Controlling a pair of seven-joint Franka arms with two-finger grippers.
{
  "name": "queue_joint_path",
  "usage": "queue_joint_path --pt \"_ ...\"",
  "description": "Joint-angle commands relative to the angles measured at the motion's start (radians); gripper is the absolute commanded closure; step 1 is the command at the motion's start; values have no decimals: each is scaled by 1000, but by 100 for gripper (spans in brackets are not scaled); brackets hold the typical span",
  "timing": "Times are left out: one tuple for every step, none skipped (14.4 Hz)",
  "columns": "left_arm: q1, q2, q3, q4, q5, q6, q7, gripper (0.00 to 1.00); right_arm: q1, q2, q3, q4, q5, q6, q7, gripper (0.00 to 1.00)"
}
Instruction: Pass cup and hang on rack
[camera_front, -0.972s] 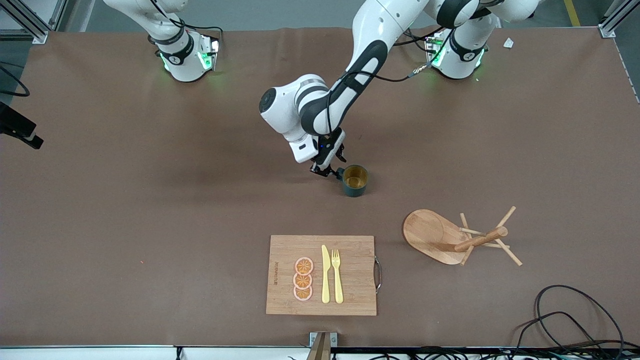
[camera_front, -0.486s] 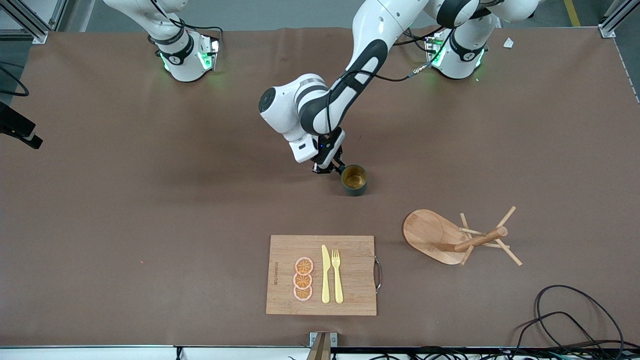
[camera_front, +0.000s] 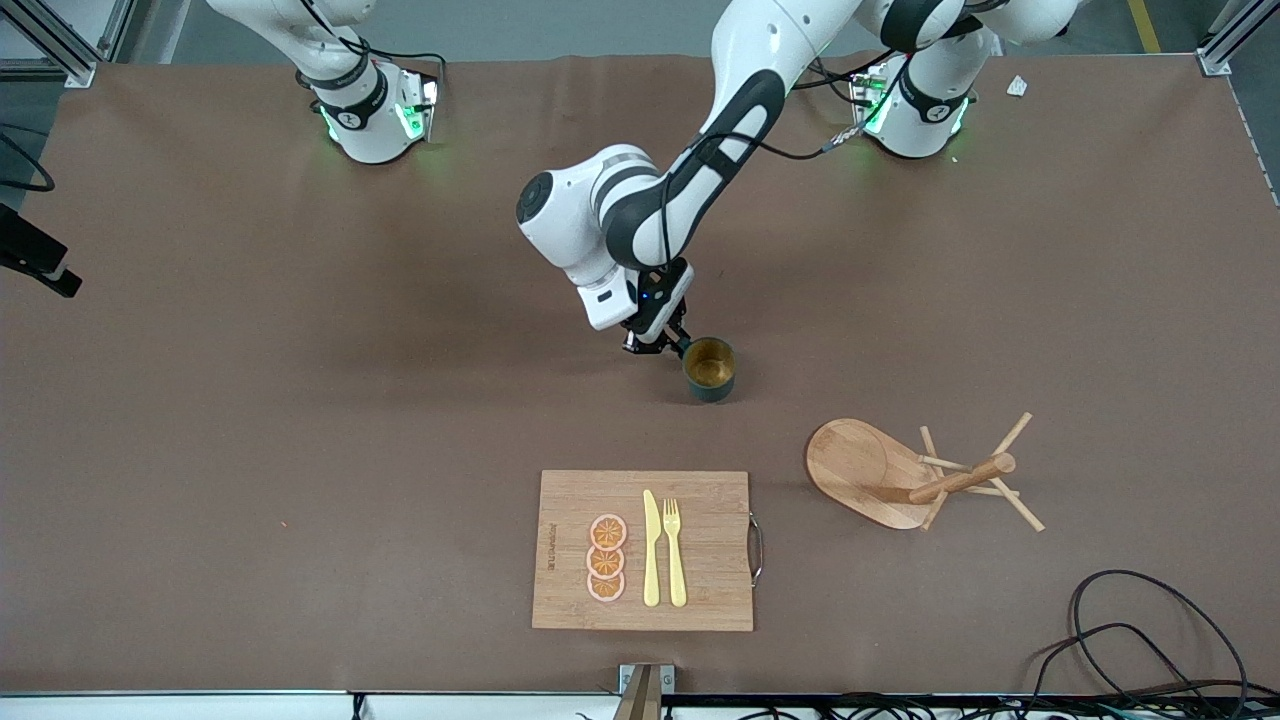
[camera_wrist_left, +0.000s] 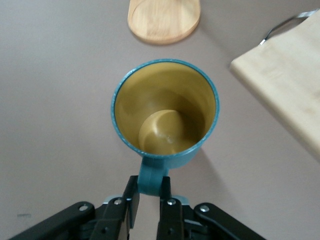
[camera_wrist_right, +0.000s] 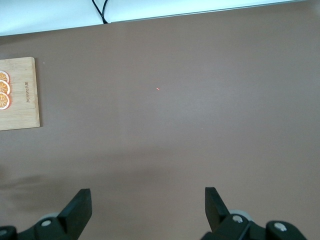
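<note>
The left gripper (camera_front: 664, 343) was low over the middle of the table (camera_front: 250, 420), and its two fingers (camera_wrist_left: 131, 200) were closed on the small handle of the cup (camera_front: 709, 368); in the left wrist view the handle sat clamped between the two pads, and the cup (camera_wrist_left: 165, 112) stood upright with its mouth open to the top, showing a yellowish inside and a teal rim; whether the cup touched the table or was lifted a little, I could not tell. The cup was farther from the front camera than the cutting board (camera_front: 700, 550), and the rack (camera_front: 905, 475) stood nearer to the front camera than the cup, toward the left arm's end of the table; the rack was apart from the cup, with its oval base on the table and its post and thin pegs showing at a slant. On the cutting board lay three orange slices (camera_front: 606, 558), a yellow knife (camera_front: 650, 550) and a yellow fork (camera_front: 674, 552), side by side. The right arm waited near its base; the right gripper (camera_wrist_right: 148, 207) was seen in the right wrist view and at the left edge of the front view, over bare table, with its fingers wide apart and nothing between them; some black cables (camera_front: 1130, 630) lay at the table's corner nearest the front camera, at the left arm's end.
</note>
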Motion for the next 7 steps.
queue_joint_path --pt "53 -105 -7 -15 -23 -19 58 100 -25 -21 17 -9 -9 -5 -4 0" --pt "79 -142 -5 -15 -59 -19 90 100 -25 -21 17 -9 -9 -5 -4 0" --pt "102 -172 -5 -15 -88 -19 125 100 -25 -21 17 -9 -8 -5 -4 0" --pt "124 -197 -5 -15 -113 -19 151 100 -25 -21 17 -9 -8 -5 -4 0" --pt "147 -220 -5 -15 -141 -19 180 100 -25 -21 17 -9 -8 -5 -4 0" --pt "174 -251 -5 -15 -179 -17 214 100 -25 -21 17 -9 -9 -5 -4 0" --pt "196 -277 -7 -15 -214 -17 242 100 -25 -21 17 -9 -9 -5 -4 0"
